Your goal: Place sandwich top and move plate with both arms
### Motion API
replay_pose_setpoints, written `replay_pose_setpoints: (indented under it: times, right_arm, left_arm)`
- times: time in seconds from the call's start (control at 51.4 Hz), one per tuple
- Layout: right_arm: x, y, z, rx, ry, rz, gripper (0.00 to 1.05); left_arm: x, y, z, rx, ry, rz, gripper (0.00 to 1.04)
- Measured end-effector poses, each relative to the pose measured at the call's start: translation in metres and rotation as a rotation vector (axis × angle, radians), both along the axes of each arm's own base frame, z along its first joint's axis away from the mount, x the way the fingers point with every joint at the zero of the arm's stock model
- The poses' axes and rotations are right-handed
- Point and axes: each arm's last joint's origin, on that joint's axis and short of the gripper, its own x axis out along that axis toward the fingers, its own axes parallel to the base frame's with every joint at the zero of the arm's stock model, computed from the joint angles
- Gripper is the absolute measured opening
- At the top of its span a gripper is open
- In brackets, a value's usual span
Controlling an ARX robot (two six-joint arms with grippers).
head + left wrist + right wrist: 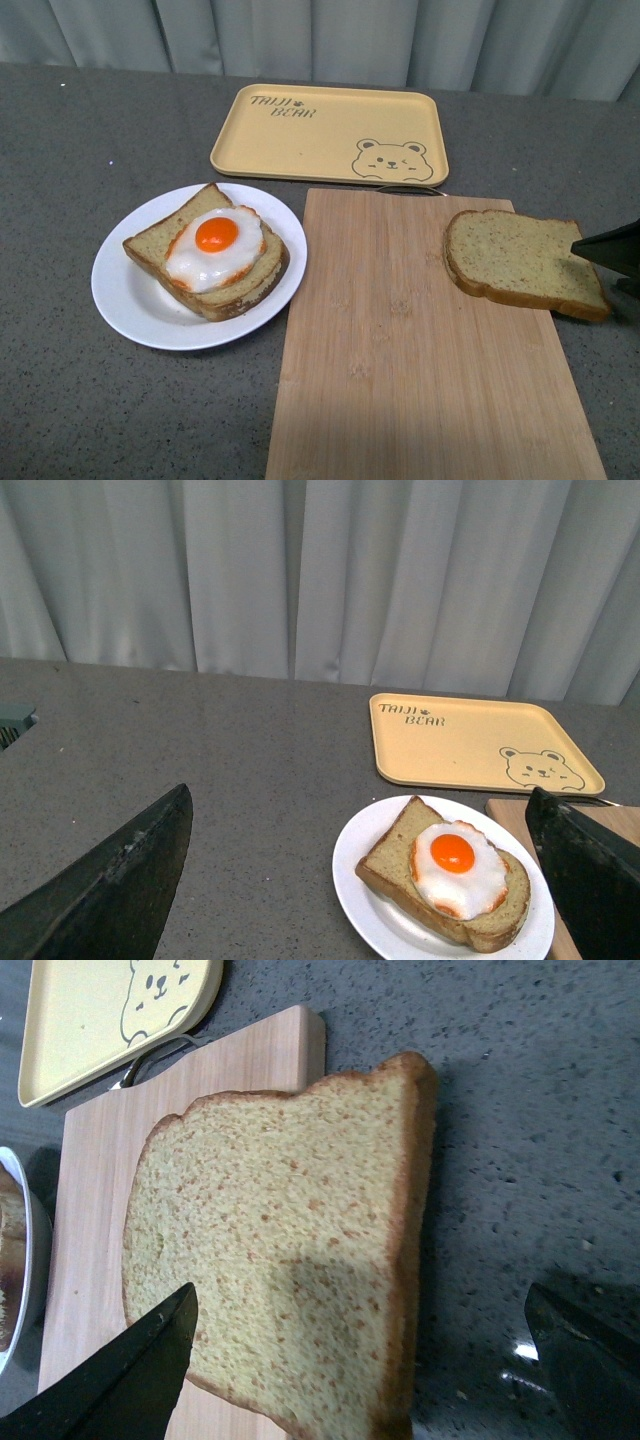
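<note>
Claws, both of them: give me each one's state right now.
Left claw: open, holding nothing.
Right claw: open, straddling the edge of the sandwich top, not gripping.

Left claw (pixel 360 794) spread wide, right claw (pixel 360 1295) spread wide, aimed downward

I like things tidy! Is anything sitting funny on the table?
Yes: the plain bread slice hangs partly off the right edge of the wooden board, over the gray table. Everything else looks neat.
</note>
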Motion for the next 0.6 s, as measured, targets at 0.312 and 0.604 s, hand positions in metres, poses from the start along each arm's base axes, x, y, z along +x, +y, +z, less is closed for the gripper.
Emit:
replay_pose_setpoints:
  times: [0.312, 0.604]
  right_arm:
    - [0.020, 0.006, -0.007, 0.034, 0.083, 0.040, 0.50]
    - [0.028, 0.006, -0.006, 0.027, 0.087, 0.046, 0.02]
  left_arm:
    - [0.000, 0.000, 0.000, 0.000, 0.000, 0.000, 0.98]
    - [0.000, 0.000, 0.000, 0.000, 0.000, 0.000, 0.98]
